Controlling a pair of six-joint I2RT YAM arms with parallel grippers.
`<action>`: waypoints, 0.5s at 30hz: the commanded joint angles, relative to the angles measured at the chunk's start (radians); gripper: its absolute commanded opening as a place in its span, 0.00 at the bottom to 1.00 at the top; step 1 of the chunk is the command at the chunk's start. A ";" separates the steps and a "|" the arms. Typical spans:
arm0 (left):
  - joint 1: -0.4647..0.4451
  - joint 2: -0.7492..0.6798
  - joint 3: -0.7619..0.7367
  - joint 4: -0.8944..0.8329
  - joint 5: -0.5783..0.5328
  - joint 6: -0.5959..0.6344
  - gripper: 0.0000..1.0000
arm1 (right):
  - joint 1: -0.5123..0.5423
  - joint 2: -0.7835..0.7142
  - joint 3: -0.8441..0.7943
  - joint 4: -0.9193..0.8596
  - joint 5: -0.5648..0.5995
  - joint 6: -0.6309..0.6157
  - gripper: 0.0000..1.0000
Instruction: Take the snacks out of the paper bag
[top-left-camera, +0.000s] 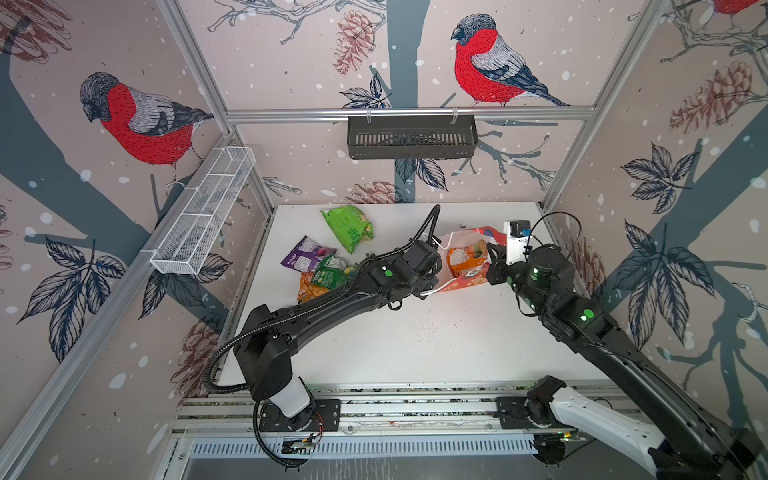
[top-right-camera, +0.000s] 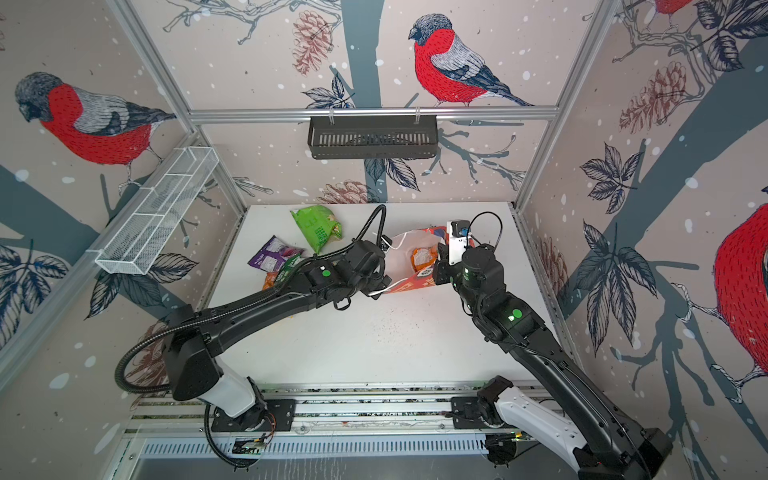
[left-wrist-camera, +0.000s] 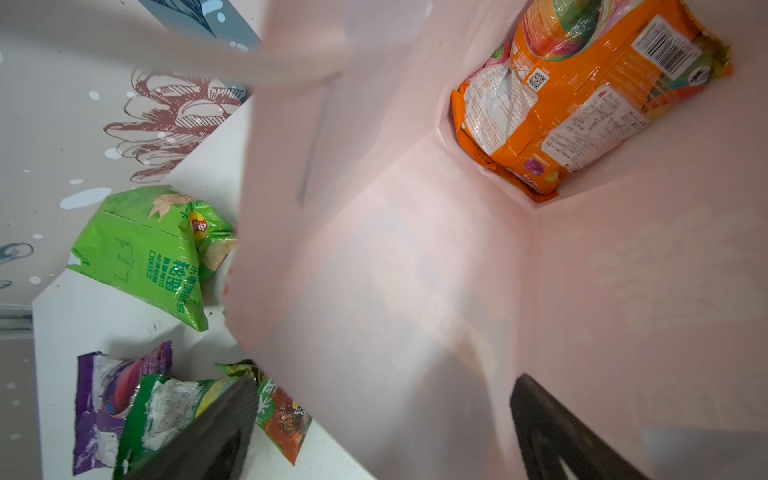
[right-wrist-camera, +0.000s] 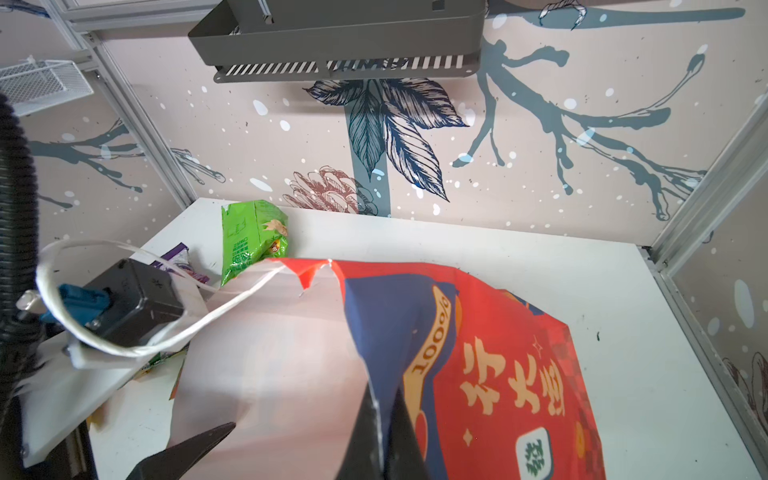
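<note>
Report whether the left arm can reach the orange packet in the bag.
Probably yes: the left arm, jaws open, is at the paper bag mouth, path clear to the orange packet; the right arm pinches the rim.

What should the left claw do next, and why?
Probably ease the open left claw deeper into the paper bag toward the orange packet lying at its bottom: the right claw is shut on the rim, and the mouth gapes.
</note>
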 joint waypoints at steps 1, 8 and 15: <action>0.000 -0.014 0.008 -0.040 0.042 0.047 0.95 | 0.001 0.013 0.009 -0.003 -0.032 -0.078 0.00; -0.004 -0.063 -0.035 -0.040 0.243 0.135 0.93 | 0.005 0.000 -0.023 0.041 -0.014 -0.102 0.00; 0.008 -0.140 -0.089 0.075 0.352 0.124 0.91 | 0.006 0.030 -0.012 0.037 -0.014 -0.145 0.00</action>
